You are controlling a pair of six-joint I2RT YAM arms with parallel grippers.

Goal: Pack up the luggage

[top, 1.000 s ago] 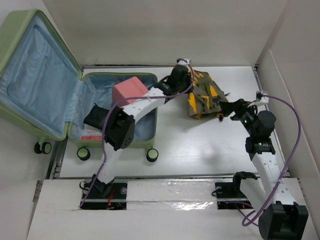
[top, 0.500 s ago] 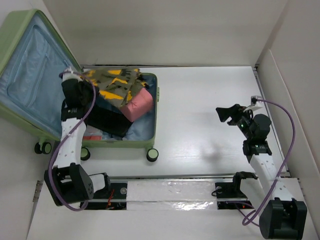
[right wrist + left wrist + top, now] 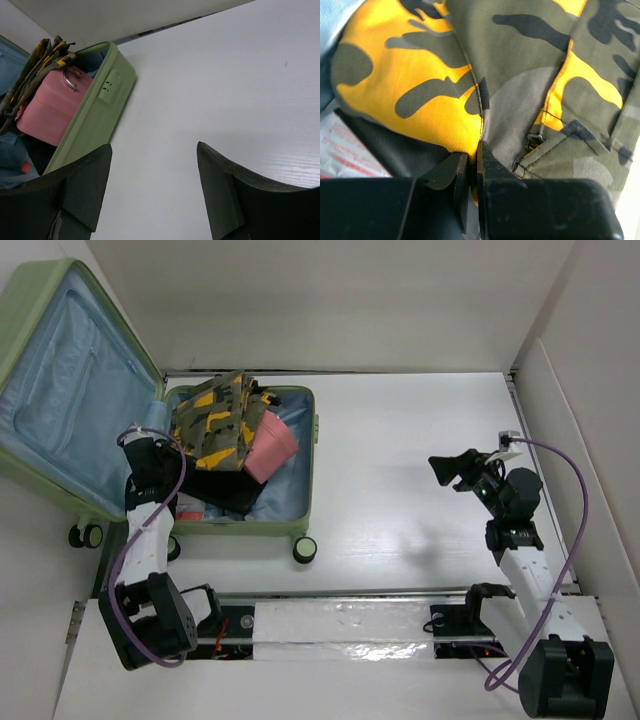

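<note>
Nearer we drew the camouflage garment (image 3: 215, 425) in the luggage (image 3: 60, 390), left gripper (image 3: 471, 150) pinching it, right gripper (image 3: 152, 150) spread. Pulling further risked spilling it.

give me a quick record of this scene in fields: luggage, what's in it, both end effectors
luggage: open, lid leaning back on the left
contents: camouflage garment on top of pink case, dark items beneath
left end effector: shut on the camouflage garment, inside the luggage
right end effector: open, empty, over the table
</note>
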